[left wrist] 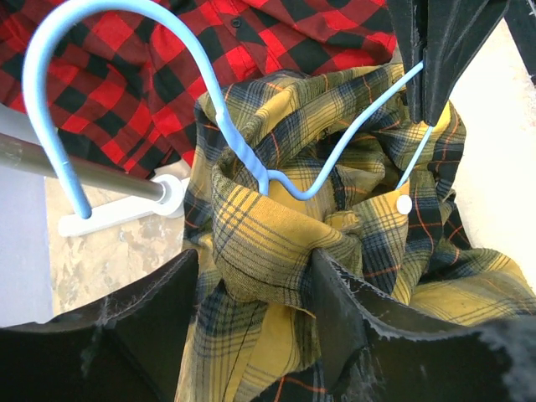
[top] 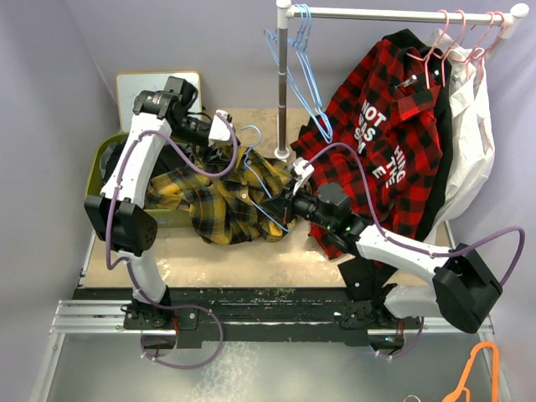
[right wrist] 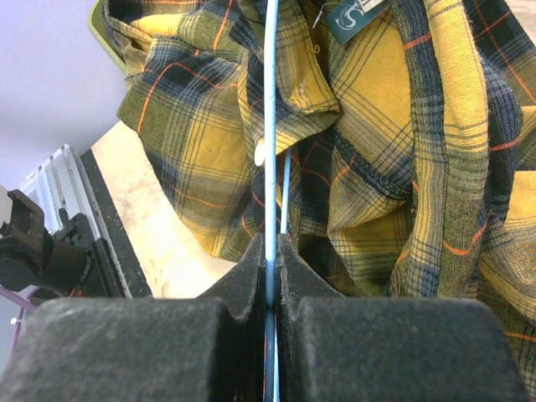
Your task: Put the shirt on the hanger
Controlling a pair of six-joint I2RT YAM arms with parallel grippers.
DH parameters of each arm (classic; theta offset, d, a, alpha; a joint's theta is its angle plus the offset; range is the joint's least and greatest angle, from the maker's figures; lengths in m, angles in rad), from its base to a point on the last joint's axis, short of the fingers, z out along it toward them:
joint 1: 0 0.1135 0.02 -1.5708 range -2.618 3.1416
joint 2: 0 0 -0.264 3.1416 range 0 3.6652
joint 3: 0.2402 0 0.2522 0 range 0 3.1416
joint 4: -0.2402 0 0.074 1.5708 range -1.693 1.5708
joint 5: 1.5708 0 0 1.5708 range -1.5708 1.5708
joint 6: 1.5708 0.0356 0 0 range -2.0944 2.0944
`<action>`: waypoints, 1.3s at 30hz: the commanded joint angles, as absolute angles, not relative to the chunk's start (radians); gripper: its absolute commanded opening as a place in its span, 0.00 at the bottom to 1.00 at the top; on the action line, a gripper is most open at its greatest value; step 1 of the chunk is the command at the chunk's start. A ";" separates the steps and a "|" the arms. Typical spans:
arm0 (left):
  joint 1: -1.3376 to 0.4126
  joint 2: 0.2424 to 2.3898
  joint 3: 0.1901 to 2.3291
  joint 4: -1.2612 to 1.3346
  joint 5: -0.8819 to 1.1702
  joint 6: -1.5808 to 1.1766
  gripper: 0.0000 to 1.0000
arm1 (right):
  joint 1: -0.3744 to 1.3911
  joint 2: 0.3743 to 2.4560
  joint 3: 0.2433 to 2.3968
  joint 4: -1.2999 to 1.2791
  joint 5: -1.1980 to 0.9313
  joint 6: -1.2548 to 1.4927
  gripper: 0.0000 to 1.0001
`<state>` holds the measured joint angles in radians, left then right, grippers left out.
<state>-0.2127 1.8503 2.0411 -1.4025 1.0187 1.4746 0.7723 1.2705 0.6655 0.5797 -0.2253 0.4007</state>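
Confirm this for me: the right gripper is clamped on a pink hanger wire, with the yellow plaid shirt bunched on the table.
Not quite. The hanger wire in the right gripper is light blue, not pink; the right wrist view shows it pinched in the shut jaws. The rest holds: the yellow plaid shirt lies bunched on the table.

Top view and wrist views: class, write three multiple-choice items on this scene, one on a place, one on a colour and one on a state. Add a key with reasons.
1. Where is the yellow plaid shirt?
A folded on a shelf
B heaped on the table
C on the floor

2. What colour is the hanger in the right claw?
A pink
B orange
C light blue

3. How is the right claw?
A wide open
B shut on the hanger's wire
C shut on a sleeve

Key:
1 B, it lies crumpled on the tabletop between the arms.
2 C, the wire it pinches is light blue.
3 B, its jaws meet on the wire.
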 commanded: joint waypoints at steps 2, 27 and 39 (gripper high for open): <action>-0.238 1.886 2.099 -1.434 1.071 1.538 0.54 | 0.771 1.271 0.715 0.613 -0.201 0.370 0.00; -0.247 1.692 2.219 -1.401 0.927 1.193 0.00 | 0.727 0.904 0.700 0.461 0.029 0.337 1.00; -0.244 1.619 2.201 -1.407 0.905 1.118 0.00 | 0.692 0.611 0.343 0.512 -0.013 0.536 1.00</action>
<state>-0.2527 1.6672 2.1742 -1.4220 0.8906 1.1606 0.6941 0.5938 0.4011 0.4381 -0.0166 0.4385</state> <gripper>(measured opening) 0.048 0.998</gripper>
